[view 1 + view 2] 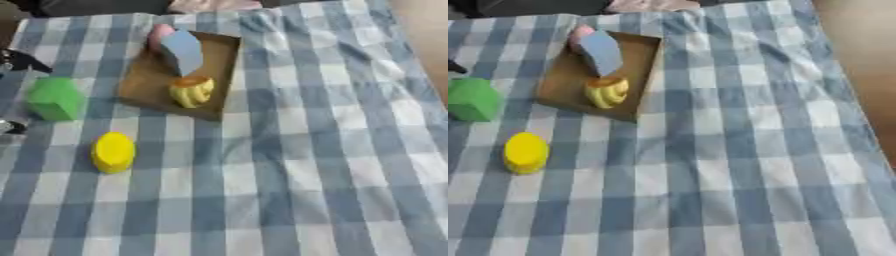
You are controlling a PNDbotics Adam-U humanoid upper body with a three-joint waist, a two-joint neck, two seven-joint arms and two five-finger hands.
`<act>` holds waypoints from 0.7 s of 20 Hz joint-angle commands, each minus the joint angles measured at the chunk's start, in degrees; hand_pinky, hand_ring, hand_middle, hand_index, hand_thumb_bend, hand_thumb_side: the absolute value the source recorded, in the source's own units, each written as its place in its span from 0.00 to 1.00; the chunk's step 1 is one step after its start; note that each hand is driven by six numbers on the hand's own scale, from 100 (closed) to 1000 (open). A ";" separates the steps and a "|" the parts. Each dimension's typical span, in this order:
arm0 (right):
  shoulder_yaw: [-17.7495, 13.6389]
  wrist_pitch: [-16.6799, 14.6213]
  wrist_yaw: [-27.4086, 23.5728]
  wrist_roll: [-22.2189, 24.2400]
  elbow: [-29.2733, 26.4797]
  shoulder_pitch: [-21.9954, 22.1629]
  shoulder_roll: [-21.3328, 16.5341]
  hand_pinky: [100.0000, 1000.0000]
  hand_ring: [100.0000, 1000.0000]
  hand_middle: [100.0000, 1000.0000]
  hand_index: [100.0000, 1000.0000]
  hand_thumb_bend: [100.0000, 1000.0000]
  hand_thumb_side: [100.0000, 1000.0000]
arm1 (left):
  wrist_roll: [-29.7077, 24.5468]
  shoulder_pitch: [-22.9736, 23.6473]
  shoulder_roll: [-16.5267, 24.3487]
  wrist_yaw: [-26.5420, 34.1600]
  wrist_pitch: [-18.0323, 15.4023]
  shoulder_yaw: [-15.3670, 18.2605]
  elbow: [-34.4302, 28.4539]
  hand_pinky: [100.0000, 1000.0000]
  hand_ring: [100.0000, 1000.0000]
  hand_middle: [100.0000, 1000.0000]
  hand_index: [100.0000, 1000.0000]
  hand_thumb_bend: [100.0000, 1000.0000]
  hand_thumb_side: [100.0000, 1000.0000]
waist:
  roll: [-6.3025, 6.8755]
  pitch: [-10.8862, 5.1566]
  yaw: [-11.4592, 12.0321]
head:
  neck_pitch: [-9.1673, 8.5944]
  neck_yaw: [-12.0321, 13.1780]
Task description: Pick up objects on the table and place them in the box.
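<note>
Box [140, 80] sits left of centre; left hand [19, 60] at edge, fingers' state unclear.

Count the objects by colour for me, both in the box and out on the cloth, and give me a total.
Yellow: 2, a ridged piece in the box, a round one on the cloth
Green: 1, block on the cloth
Blue: 1, block in the box
Pink: 1, piece at the box's far corner
Total: 5

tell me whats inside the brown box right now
The brown box holds a blue block, a yellow ridged object, and a pink thing at its far corner, mostly hidden behind the block. Anything beneath them is covered.
</note>
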 commanded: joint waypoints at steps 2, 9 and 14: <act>-1.02 0.01 0.24 0.55 0.01 -0.39 -0.92 0.82 0.57 0.37 0.73 0.00 0.41 | -0.34 -1.90 0.11 -1.81 -0.95 0.08 2.07 1.00 0.99 0.89 0.98 0.52 0.22 | -0.06 -0.86 -0.24 | -0.82 0.47; -1.35 -0.11 0.17 1.42 1.11 -0.07 -0.42 0.83 0.57 0.38 0.73 0.00 0.41 | 0.84 -2.33 -0.90 -2.44 -0.68 0.46 2.96 0.90 0.82 0.65 0.83 0.29 0.16 | 0.01 -0.58 -0.30 | -0.74 0.63; -1.52 -1.28 -0.72 2.58 1.72 0.04 -0.16 0.83 0.57 0.39 0.74 0.00 0.41 | 7.04 -2.69 -1.01 -3.45 0.38 0.88 0.90 0.76 0.61 0.39 0.58 0.20 0.14 | 0.03 -0.69 -0.25 | -0.65 0.66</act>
